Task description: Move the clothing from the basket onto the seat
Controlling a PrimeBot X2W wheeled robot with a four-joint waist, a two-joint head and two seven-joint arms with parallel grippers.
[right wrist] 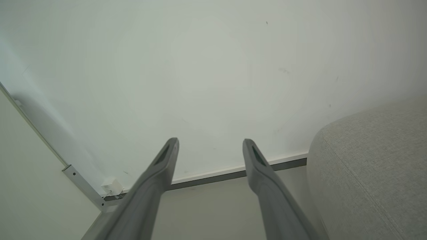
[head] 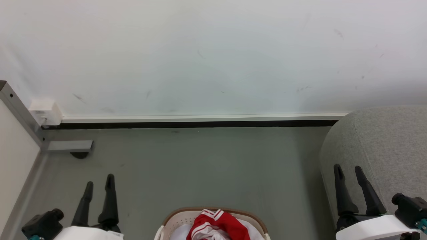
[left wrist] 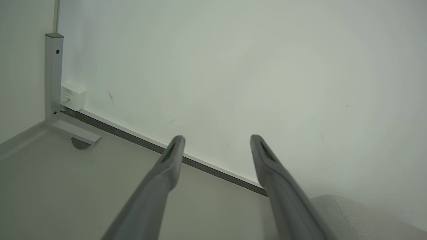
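Head view: basket (head: 247, 215) sits on the grey floor (head: 200, 160) at the bottom centre, cut off by the lower edge. Clothing (head: 228, 225) lies inside it, a red garment with white striped trim heaped above the brown rim. White fabric lies beside the red; cannot tell if it is the same garment.

Seat (head: 383, 143) stands at right, well apart from the basket, its back edge near the wall (head: 213, 50).

Left gripper (head: 99, 180): fingers apart, empty, over bare floor to the left of the basket. Left wrist view confirms the gap in the left gripper (left wrist: 217, 137); a corner of the seat (left wrist: 360, 216) shows at lower right.

Right gripper (head: 347, 167): fingers apart, empty, in front of the seat's left side. Right wrist view shows the same, with the right gripper (right wrist: 210, 140) just left of the seat (right wrist: 373, 166).
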